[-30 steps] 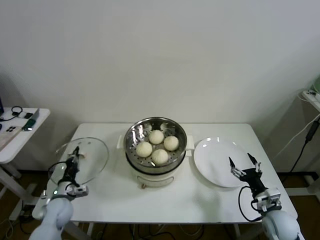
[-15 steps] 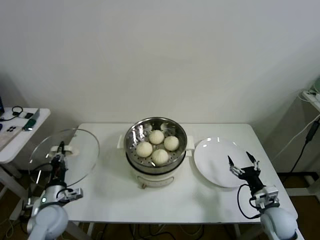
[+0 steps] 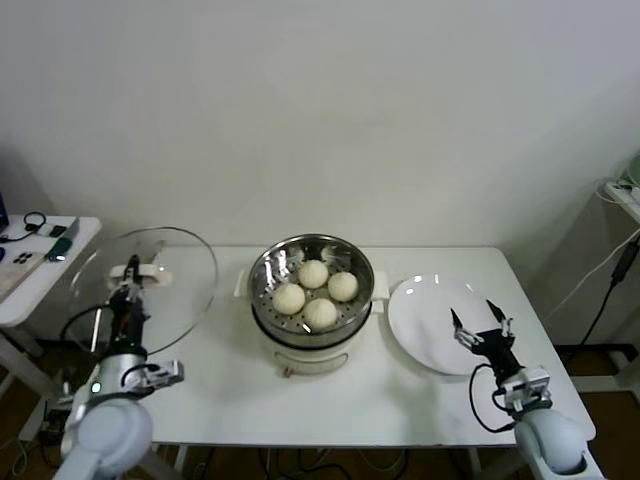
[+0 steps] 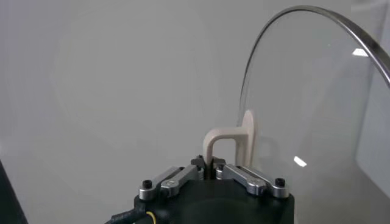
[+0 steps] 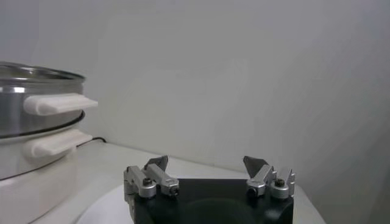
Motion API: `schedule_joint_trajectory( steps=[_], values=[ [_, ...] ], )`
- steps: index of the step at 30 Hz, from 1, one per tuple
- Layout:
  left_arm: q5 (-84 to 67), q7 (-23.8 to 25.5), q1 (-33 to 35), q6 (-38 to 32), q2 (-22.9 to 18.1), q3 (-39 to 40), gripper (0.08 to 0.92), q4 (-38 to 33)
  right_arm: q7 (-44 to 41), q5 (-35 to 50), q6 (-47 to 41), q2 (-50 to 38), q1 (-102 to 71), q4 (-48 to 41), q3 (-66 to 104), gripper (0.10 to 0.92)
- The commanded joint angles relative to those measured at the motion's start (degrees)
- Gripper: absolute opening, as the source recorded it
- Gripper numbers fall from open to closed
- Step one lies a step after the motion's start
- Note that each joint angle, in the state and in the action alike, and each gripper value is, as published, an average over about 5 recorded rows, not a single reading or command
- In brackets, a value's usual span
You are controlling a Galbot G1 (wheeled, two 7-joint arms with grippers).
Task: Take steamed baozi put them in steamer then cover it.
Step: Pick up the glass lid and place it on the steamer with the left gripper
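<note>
Lifted since a second ago, the cover (image 3: 145,287) now is held nearly level, off the table, left of the steamer (image 3: 311,290); its underside points toward the table; the left gripper (image 3: 130,292) pinches its handle (image 4: 234,143); four baozi (image 3: 315,290) sit inside; the right gripper (image 3: 480,325) hovers spread over the plate (image 3: 430,325).

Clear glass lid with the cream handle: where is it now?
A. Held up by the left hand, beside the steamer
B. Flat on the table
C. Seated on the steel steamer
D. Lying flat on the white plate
A: the left hand grips the clear glass lid by its cream handle, nearly level beside the uncovered steel steamer.
</note>
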Motion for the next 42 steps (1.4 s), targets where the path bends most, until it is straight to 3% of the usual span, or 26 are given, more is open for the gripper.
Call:
schedule_joint_trajectory(
  steps=[1,7,12,26,42],
  values=[
    [2.65,9.33,-11.97,11.03,2.03,18.04,0.146,-3.32,0.03,-0.79,0.05,0.84,1.45,-1.15,-0.84,0.823],
    [7.69,14.33,-20.6,13.19,-3.33,25.23,0.146,-0.35,-0.06,-1.42,0.29,1.75,2.06,-1.78,-0.87,0.823],
    [10.92,17.4,-24.0,13.19,-6.97,28.61,0.146,2.07,-0.2,-1.71,0.51,1.91,1.88,-1.94,-0.27,0.823],
    [14.71,19.13,-29.53,13.19,-19.07,34.11,0.146,11.04,-0.68,-2.04,1.36,0.65,0.62,-2.61,1.96,0.823],
    [15.95,20.05,-31.8,13.19,-24.39,36.66,0.146,19.55,-1.85,-2.2,2.15,0.57,-0.8,-2.59,3.93,0.823]
  ],
)
